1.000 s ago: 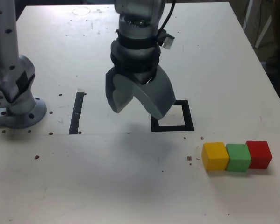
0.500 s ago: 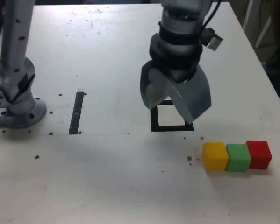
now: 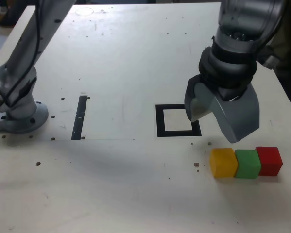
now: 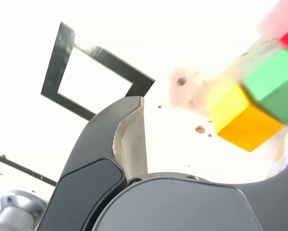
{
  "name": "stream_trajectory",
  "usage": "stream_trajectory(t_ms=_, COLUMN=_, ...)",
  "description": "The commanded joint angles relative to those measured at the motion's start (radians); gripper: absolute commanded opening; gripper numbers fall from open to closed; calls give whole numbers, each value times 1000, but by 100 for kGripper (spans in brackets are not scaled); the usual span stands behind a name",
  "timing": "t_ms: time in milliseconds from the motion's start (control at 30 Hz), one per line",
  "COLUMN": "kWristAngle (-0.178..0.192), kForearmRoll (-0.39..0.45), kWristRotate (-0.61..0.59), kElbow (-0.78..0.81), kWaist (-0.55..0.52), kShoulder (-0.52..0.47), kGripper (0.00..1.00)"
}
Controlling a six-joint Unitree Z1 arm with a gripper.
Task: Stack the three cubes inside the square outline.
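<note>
On the white table (image 3: 135, 58), going by the exterior view's left to right: black strip (image 3: 79, 117), then the square outline (image 3: 178, 121), empty, white centre showing. Gripper (image 3: 222, 116) hangs just right of the outline, jaws spread, holding nothing. Below and slightly right of it sit the cubes in a touching row: yellow cube (image 3: 223, 162), green cube (image 3: 247, 163), red cube (image 3: 268, 160). Row's long axis runs left-right; yellow end is nearest both gripper and outline. Wrist view agrees: yellow cube (image 4: 241, 115) just ahead of the open jaws, outline (image 4: 93, 77) off to the other side. Likely next: drop toward red. Nothing stacked yet.
</note>
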Motion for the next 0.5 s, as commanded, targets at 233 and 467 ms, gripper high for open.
stream_trajectory(t_ms=233, kWristAngle=45, kForearmRoll=82, kWristRotate=107, kElbow=-238, kWaist=-21, kShoulder=123, kGripper=98)
stream_trajectory(t_ms=467, kWristAngle=84, kForearmRoll=125, kWristRotate=193, kElbow=-434, kWaist=-21, kShoulder=212, kGripper=98)
